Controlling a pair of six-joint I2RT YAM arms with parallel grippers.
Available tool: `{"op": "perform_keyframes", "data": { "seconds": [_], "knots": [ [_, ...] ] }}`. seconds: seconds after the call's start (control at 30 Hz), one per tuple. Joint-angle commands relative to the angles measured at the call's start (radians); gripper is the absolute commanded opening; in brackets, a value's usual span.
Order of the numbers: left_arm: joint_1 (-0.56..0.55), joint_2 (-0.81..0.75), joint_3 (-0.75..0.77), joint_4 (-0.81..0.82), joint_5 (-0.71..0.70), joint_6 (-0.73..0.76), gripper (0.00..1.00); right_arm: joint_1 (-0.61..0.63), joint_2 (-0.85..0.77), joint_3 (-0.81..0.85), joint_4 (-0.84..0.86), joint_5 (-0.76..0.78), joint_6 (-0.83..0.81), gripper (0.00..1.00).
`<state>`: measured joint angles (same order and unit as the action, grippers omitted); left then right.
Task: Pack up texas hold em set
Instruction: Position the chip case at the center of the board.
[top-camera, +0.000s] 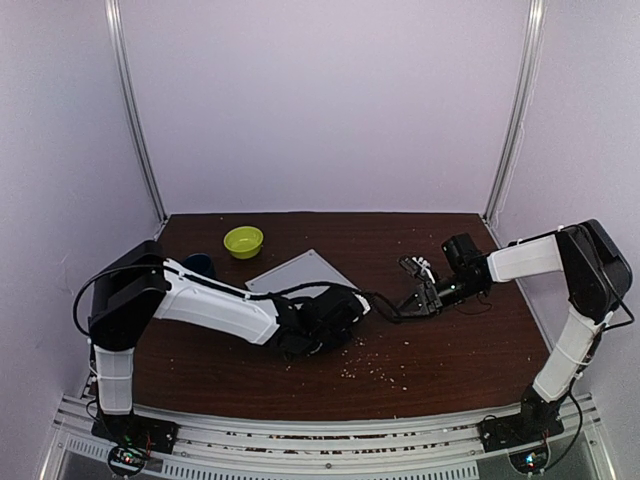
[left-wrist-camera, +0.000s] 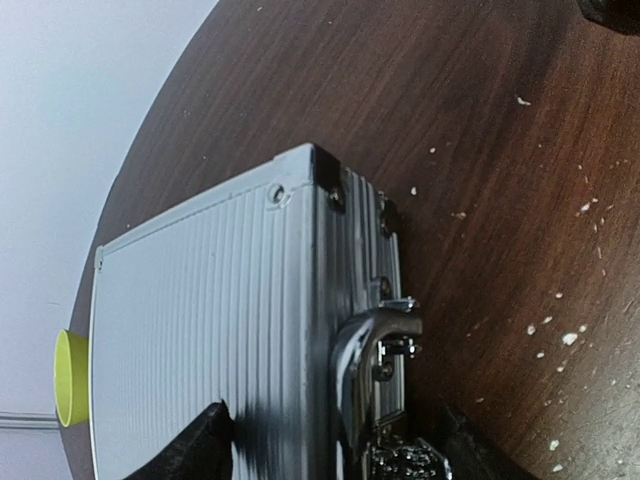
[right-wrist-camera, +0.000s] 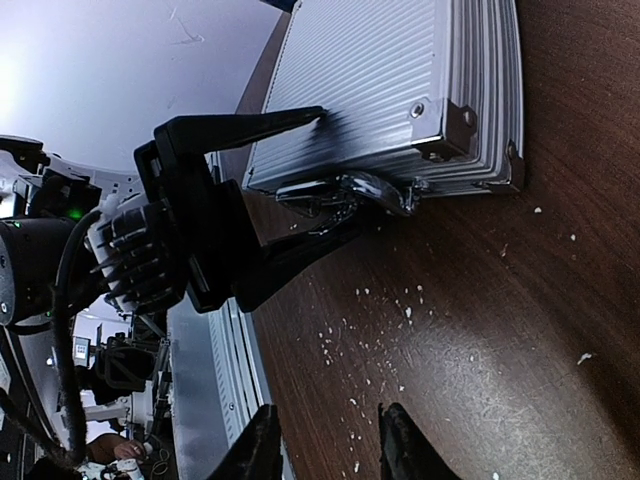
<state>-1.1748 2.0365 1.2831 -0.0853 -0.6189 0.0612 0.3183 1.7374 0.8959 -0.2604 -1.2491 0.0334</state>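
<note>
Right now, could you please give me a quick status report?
Left tool straddling case at handle, grip unclear. Right tool slightly open, empty, off the case. Case shut, flat on table. Crumbs, bowl and mug nearby.

One silver briefcase (top-camera: 300, 272) is counted, one lime-green bowl (top-camera: 243, 241), one dark blue mug (top-camera: 200, 264) — and two arms, the left arm (top-camera: 215, 305) and the right arm (top-camera: 530, 260). White crumbs (top-camera: 380, 372) are too many to be tallied.
</note>
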Motion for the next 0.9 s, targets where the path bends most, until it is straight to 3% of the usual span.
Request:
{"op": "perform_keyframes", "data": {
  "seconds": [0.0, 0.57, 0.73, 0.87],
  "knots": [
    [0.045, -0.06, 0.014, 0.04, 0.03, -0.087, 0.67, -0.006, 0.004, -0.006, 0.014, -0.033, -0.006, 0.35],
    [0.071, -0.075, 0.013, -0.024, 0.075, -0.114, 0.66, -0.008, 0.018, -0.004, 0.01, -0.059, -0.021, 0.35],
    [0.07, -0.116, -0.027, 0.008, 0.24, -0.033, 0.67, -0.01, 0.019, -0.001, 0.001, -0.06, -0.032, 0.35],
    [0.068, -0.061, 0.029, -0.098, 0.189, 0.016, 0.69, -0.01, 0.019, 0.0, 0.0, -0.058, -0.035, 0.35]
  ]
}}
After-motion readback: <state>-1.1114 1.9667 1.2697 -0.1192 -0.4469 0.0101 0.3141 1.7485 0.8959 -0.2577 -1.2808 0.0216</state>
